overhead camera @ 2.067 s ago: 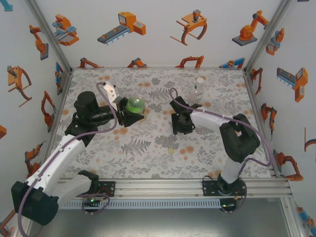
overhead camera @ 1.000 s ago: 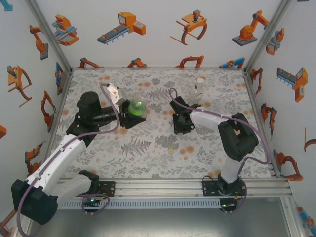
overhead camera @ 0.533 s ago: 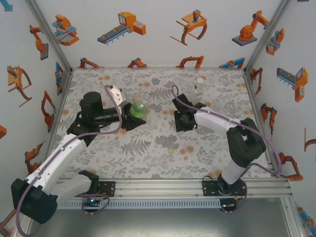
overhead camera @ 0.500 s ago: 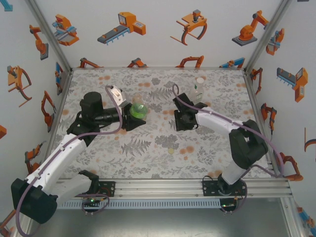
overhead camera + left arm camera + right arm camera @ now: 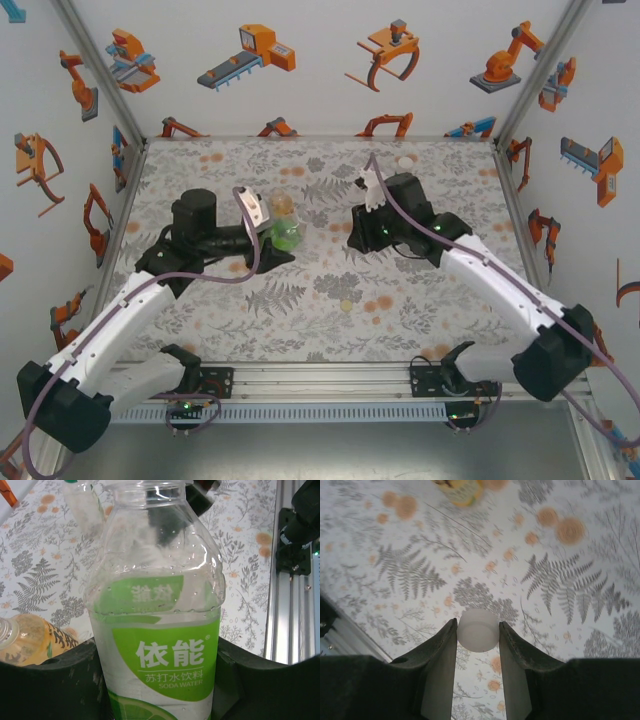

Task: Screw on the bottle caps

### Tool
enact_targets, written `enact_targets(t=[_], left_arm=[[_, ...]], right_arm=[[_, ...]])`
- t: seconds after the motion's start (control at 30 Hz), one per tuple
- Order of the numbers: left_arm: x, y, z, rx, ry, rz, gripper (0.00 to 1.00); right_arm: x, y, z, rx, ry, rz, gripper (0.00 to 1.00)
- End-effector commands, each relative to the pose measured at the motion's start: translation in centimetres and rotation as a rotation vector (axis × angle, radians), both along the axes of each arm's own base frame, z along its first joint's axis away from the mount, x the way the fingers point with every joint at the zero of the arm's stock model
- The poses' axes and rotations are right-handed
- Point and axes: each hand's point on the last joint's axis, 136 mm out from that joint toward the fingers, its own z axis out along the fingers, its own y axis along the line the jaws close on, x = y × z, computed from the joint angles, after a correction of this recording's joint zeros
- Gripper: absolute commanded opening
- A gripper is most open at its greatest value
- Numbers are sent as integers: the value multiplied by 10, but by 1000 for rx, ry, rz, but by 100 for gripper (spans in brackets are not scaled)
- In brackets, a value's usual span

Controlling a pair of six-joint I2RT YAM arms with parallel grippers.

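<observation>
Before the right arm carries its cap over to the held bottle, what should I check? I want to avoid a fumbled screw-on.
1. Grip on the whitish round plastic cap: ok, it is pinched between the fingers of the right gripper.
2. Hold on the clear plastic bottle with the green label: ok, it is clamped in the left gripper.
3. Bottle neck bare: cannot tell, because it meets the picture's edge.
4. Cap lined up over the neck: not ok, the grippers stand apart.
5. Amber-yellow plastic bottle out of the path: ok, it sits beyond the held bottle, not between the grippers.
</observation>
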Motion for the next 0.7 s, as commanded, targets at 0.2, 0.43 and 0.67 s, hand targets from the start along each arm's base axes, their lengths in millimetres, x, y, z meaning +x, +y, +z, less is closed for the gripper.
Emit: enact_targets(t=[0.2,0.43,0.67], left_arm=[[-24,-5,4,56,-90,-102,0],[-47,-12,-1,76,-95,-206,0],[-62,-16,-5,85,-105,-283,0]], right_arm=[[-76,27,97,245,-280,481,19],[-120,26,137,370,-429,685,15],[-144,26,146,363,-545,806,13]])
